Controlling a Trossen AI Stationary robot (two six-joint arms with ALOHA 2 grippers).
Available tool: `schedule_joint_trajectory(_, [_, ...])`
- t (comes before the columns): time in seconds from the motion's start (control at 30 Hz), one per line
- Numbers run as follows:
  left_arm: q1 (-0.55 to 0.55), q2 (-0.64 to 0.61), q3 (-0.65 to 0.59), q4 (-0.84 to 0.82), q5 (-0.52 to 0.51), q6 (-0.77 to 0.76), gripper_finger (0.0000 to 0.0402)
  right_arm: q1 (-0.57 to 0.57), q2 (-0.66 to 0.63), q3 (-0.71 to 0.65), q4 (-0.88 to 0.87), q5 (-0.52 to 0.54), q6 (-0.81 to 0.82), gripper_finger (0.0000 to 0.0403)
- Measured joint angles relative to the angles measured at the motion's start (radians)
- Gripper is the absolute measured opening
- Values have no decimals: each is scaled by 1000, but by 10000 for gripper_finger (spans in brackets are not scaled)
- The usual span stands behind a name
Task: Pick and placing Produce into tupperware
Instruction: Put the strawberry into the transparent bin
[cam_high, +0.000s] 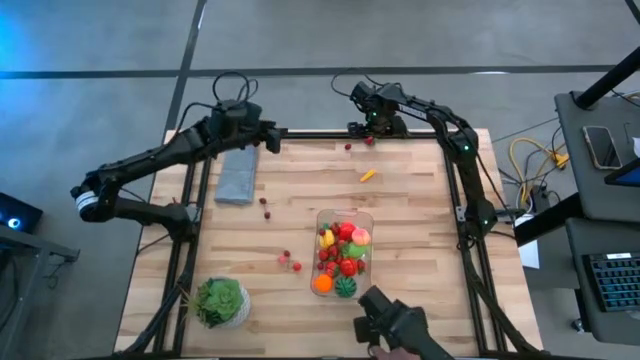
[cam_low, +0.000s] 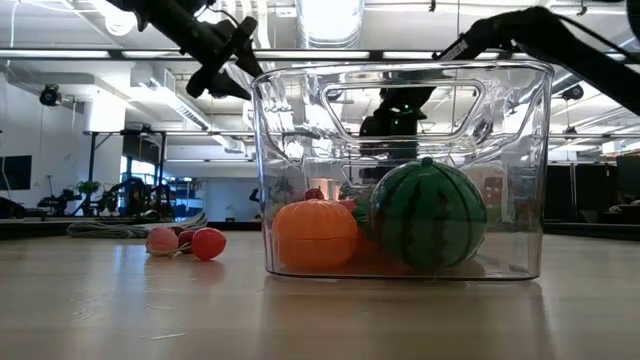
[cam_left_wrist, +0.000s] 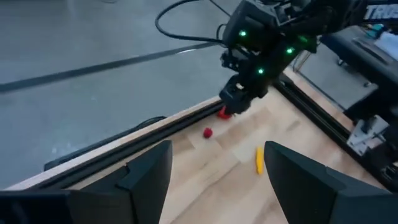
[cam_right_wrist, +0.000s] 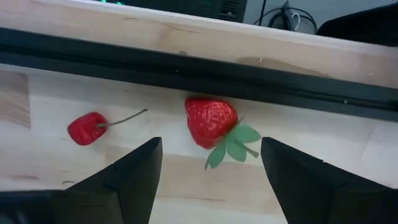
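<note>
1. While the right gripper hangs low at the far edge of the wooden surface, its jaws stand spread on either side of a strawberry with green leaves; they are not touching it, and it lies on the wood beside a black rail.
2. Just beside the strawberry lies a cherry with a thin stem.
3. Over the far left corner, the left gripper is held above the surface with its jaws spread and nothing between them.
4. A grey-blue folded cloth lies just beside it.
5. A clear plastic container stands near the front middle of the surface, holding an orange piece, a striped green ball and other red, yellow and pink pieces.
6. Loose on the wood are a small yellow-orange piece toward the far side, two tiny red berries near the cloth, and a few more red and pink pieces to the left of the container.
7. A leafy plant in a white pot sits at the front left corner.
8. Around the surface is a grey concrete floor; to the right stands a desk with a keyboard and yellow cables.
9. From the level view the room behind shows white ceiling ducts, strip lights and dark equipment along the far wall.
</note>
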Motion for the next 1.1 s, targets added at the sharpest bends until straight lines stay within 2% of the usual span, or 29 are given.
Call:
schedule_joint_trajectory(0.23, [42, 42, 6, 53, 51, -1, 240, -3, 50, 50, -50, -11, -7, 259])
schedule_joint_trajectory(0.77, [81, 138, 7, 140, 146, 1, 240, -10, 53, 42, -63, 1, 33, 256])
schedule_joint_trajectory(1.1, [91, 127, 7, 143, 152, 45, 240, -11, 53, 38, -49, -20, 42, 210])
